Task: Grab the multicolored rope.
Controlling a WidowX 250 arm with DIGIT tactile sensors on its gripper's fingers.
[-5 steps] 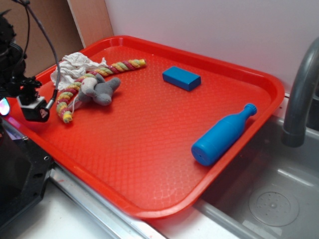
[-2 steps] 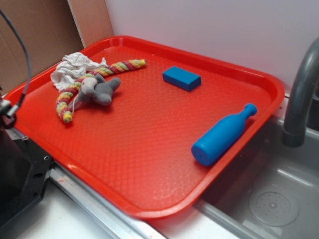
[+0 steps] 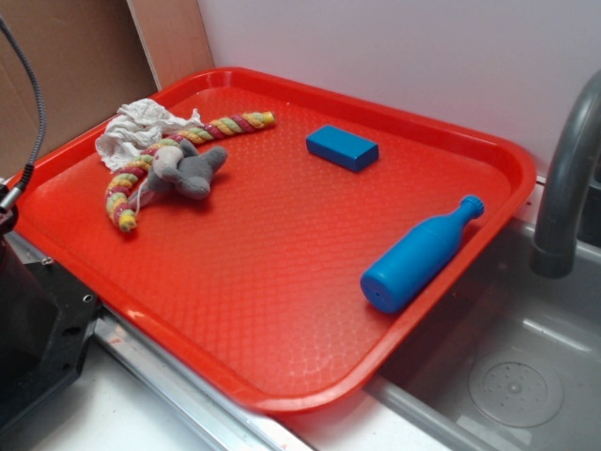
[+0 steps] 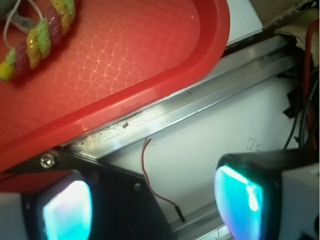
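while the multicolored rope lies curved along the far left corner of the red tray, the gripper hangs outside the tray's near left rim, over the metal rail and white table; in the exterior view it is out of sight, with only a cable showing at the left edge. its two fingers stand wide apart with nothing between them. the rope's middle runs just beside or under the grey plush mouse, and its far stretch touches the white rag; the wrist view shows only its near end. the likely trouble from here: coming in low could catch the raised rim, and closing near the rope's middle could take the mouse, its string or the rag instead. the free near end looks safest.
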